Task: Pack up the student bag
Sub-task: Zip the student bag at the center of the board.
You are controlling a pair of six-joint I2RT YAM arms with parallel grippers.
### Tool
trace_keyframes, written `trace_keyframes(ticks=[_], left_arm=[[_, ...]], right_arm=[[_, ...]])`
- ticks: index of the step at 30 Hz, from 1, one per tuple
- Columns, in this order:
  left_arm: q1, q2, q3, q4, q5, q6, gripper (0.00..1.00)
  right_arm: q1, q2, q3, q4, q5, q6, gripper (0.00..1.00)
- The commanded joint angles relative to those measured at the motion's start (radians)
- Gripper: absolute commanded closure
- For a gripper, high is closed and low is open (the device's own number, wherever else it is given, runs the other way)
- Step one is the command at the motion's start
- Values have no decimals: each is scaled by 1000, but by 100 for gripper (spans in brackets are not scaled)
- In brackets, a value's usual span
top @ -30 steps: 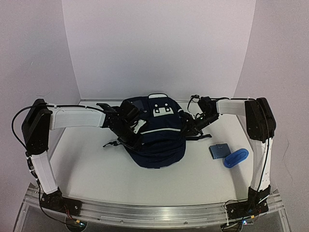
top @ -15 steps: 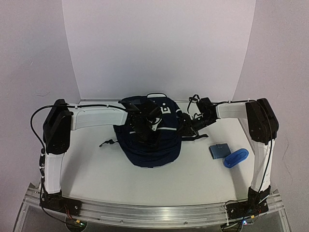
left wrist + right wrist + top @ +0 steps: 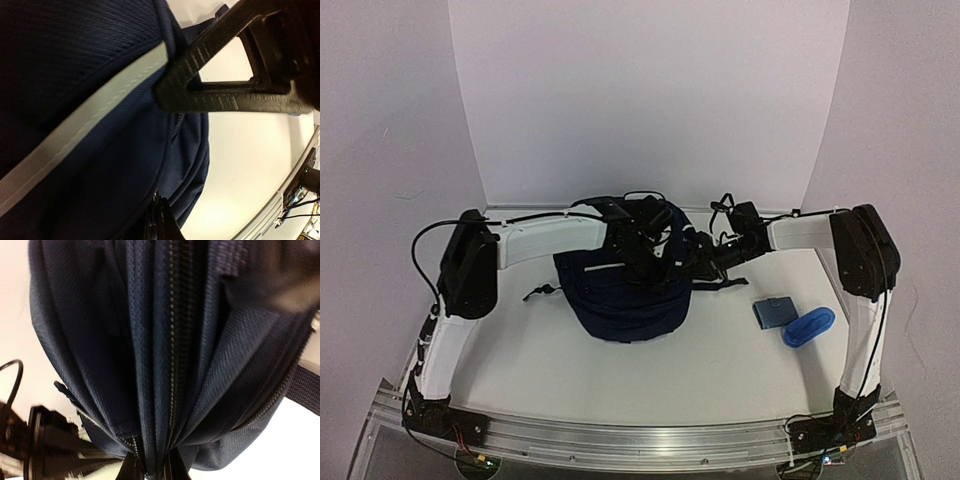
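The student bag (image 3: 623, 300), navy with thin white stripes, lies in the middle of the table. My left gripper (image 3: 645, 255) reaches over its top from the left. In the left wrist view its fingers (image 3: 159, 215) are pressed together on the bag's fabric (image 3: 75, 75), with a small metal bit at their tips. My right gripper (image 3: 704, 259) is at the bag's right side. In the right wrist view it (image 3: 152, 467) is shut on a fold of the bag (image 3: 100, 315) beside a zipper line (image 3: 173, 340). The bag's white patch is hidden under the left arm.
A small blue pouch (image 3: 776, 312) and a bright blue oblong object (image 3: 809, 327) lie on the table to the right of the bag. A dark strap (image 3: 542, 294) trails off the bag's left side. A metal rail (image 3: 640, 440) runs along the front edge.
My left arm has swung to the right across the bag, hiding the white patch. The right gripper has barely moved.
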Motion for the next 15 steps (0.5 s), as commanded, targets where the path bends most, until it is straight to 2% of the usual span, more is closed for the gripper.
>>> trace_keyframes(ticks=[1, 4, 9, 10, 13, 15], left_arm=[[-11, 97, 219, 107, 48, 31, 100], [-11, 96, 218, 138, 38, 21, 100], [-5, 39, 111, 210, 34, -8, 96], [-5, 24, 86, 210, 44, 0, 92], [-5, -44, 14, 188, 53, 29, 79], [-4, -95, -32, 173, 48, 40, 74]], right_arm=[[54, -96, -13, 203, -59, 134, 100], [73, -95, -2, 210, -58, 136, 100], [74, -89, 6, 213, -68, 130, 99], [70, -87, 10, 212, -75, 125, 94], [38, -100, 15, 205, -66, 95, 69], [6, -122, 15, 177, -36, 48, 57]])
